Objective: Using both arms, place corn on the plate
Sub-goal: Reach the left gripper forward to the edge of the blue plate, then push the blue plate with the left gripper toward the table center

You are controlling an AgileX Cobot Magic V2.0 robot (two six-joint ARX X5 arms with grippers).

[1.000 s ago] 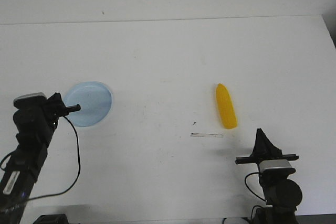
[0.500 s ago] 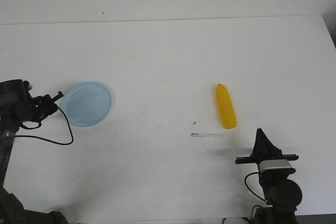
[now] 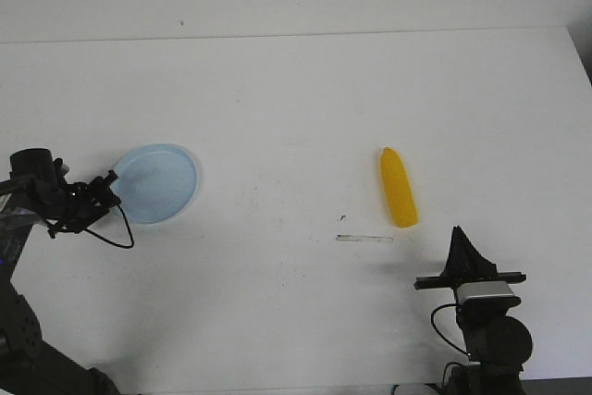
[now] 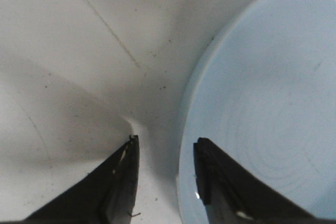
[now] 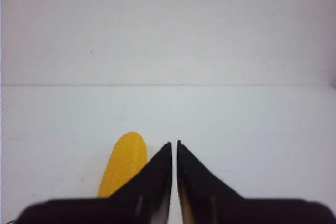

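The pale blue plate (image 3: pixel 159 182) lies at the left of the white table. My left gripper (image 3: pixel 109 194) is low at the plate's left rim. In the left wrist view the left gripper (image 4: pixel 165 148) is open, one finger over the table and the other over the plate (image 4: pixel 262 98), with the rim between them. The yellow corn (image 3: pixel 398 189) lies right of centre, its tapered end pointing away. My right gripper (image 3: pixel 460 245) is shut and empty, nearer to me than the corn and slightly to its right. The right wrist view shows the corn (image 5: pixel 123 163) beside the shut right gripper (image 5: pixel 174 144).
A thin pale strip (image 3: pixel 363 239) and a small dark speck (image 3: pixel 343 217) lie on the table left of the corn's near end. A black cable (image 3: pixel 116 233) loops from the left arm. The table's back edge (image 3: pixel 296 35) meets a white wall.
My left arm has dropped low, bringing its gripper to the plate's left rim. The plate, the corn and the right arm have not moved.
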